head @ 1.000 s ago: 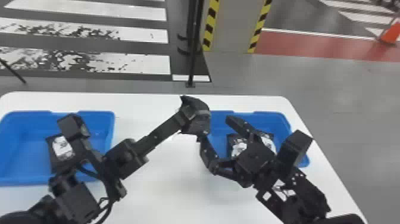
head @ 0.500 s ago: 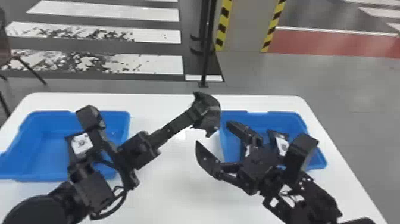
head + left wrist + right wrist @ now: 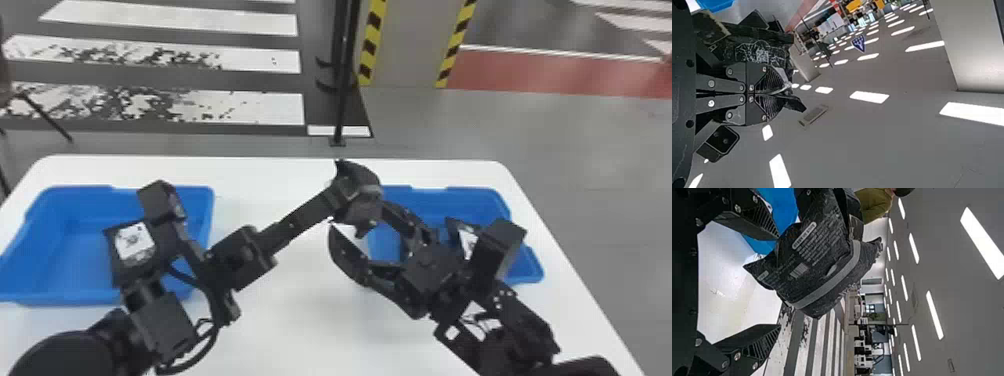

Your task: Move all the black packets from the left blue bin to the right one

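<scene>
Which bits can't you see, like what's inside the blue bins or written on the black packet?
Left blue bin, head view: the left arm covers part of the inside.
Right blue bin, head view: much of it is behind the right arm.
Black packet, right wrist view: small letters too tiny to read; its far side faces away.

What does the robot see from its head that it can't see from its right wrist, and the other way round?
Head view: the yellow-and-black striped edging and the red floor strip.

Right wrist view: the barcode on the black packet, and the ceiling lights.

Both: that packet, the right tool with its fingers open, a blue bin, the white table and the crosswalk stripes on the floor.
</scene>
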